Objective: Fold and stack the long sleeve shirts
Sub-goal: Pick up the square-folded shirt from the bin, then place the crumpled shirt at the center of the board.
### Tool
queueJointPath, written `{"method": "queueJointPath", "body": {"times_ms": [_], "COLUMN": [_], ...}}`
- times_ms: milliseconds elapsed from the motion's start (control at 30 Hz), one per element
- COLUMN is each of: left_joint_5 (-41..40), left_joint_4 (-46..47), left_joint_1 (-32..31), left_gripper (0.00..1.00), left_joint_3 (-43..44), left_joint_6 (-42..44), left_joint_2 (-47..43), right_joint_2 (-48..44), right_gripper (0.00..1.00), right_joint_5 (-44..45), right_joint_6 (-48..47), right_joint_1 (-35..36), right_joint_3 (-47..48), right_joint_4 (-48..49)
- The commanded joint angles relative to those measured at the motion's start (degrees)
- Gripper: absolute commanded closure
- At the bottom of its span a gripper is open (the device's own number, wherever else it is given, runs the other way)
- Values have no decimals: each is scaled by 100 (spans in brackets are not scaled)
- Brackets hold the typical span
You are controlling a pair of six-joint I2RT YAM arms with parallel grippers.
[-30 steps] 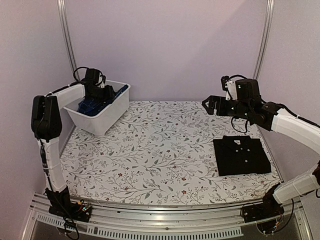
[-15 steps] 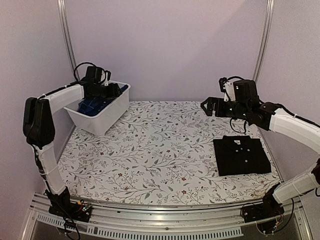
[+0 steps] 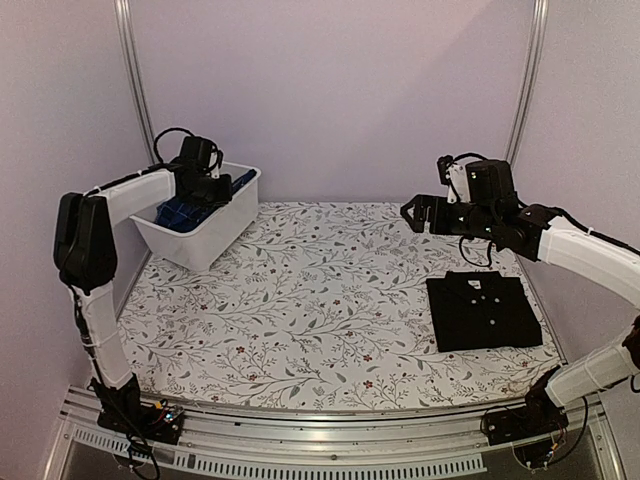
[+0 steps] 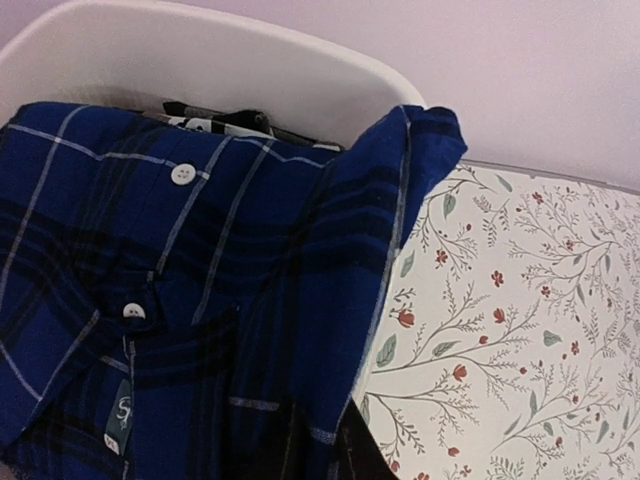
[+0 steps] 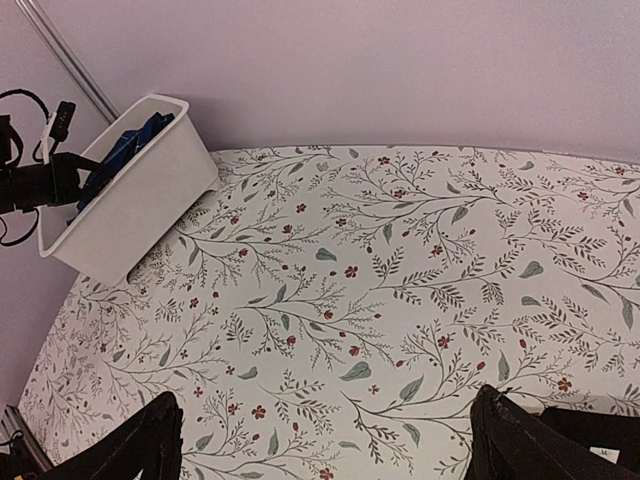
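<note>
The navy-and-blue plaid shirt (image 3: 188,211) lies bunched in the white bin (image 3: 215,238) at the back left. In the left wrist view the plaid shirt (image 4: 200,250) fills the left part of the picture, white buttons showing, one edge draped over the bin rim (image 4: 250,70). My left gripper (image 3: 209,186) reaches down into the bin, shut on the plaid cloth, with its fingers mostly hidden by it. The black shirt (image 3: 482,312) lies folded flat on the table at the right. My right gripper (image 3: 424,213) hovers behind it, open and empty (image 5: 325,440) above the bare floral tablecloth.
A floral cloth (image 3: 300,300) covers the table. The bin (image 5: 125,200) sits angled in the back left corner against the wall. Metal frame posts (image 3: 135,80) stand at both back corners, and a rail (image 3: 320,430) runs along the near edge.
My left gripper has shifted slightly right inside the bin and closed on the plaid cloth. The right arm has barely moved.
</note>
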Motion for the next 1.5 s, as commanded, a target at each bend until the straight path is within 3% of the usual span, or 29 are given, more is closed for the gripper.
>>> {"method": "queueJointPath", "body": {"times_ms": [0,67,267,467,667,833,933,1033,1200,1267,1367,1467], "left_joint_5": [-319,-411,-437,-583,-505,-670,-856,-1042,-1301,-612,1197,2164], "left_joint_4": [64,120,740,1389,2016,2186,2217,2049,696,153,-259,-111], "left_joint_1": [-62,-65,-123,-607,-1680,-2991,-3464,-3513,-3338,-3009,-2352,-2011], "left_gripper": [95,100,100,100,100,100,100,100,100,100,100,99], "left_joint_3": [486,684,977,1237,1622,2239,2543,2625,2603,2359,1613,522], "left_joint_6": [125,228,658,1300,2073,2944,3248,2864,1568,567,-669,-1041], "left_joint_2": [46,9,-475,-1271,-1952,-2101,-2038,-1891,-1339,-1111,-632,-54], "right_joint_2": [17,13,38,78,92,1,-68,-138,-262,-313,-251,-78], "right_gripper": [1,1,1,1,1,1,1,1,1,1,1,1], "right_joint_5": [-57,-42,-33,-72,-9,32,78,175,287,257,149,-309], "right_joint_6": [47,44,43,41,-21,-80,-130,-168,-124,-119,-144,-208], "right_joint_1": [3,7,7,3,6,5,7,6,-1,1,2,7], "right_joint_3": [-20,-31,-32,39,154,203,213,193,55,-25,-104,-123], "right_joint_4": [58,62,60,93,102,115,104,61,-22,-48,-86,-112]}}
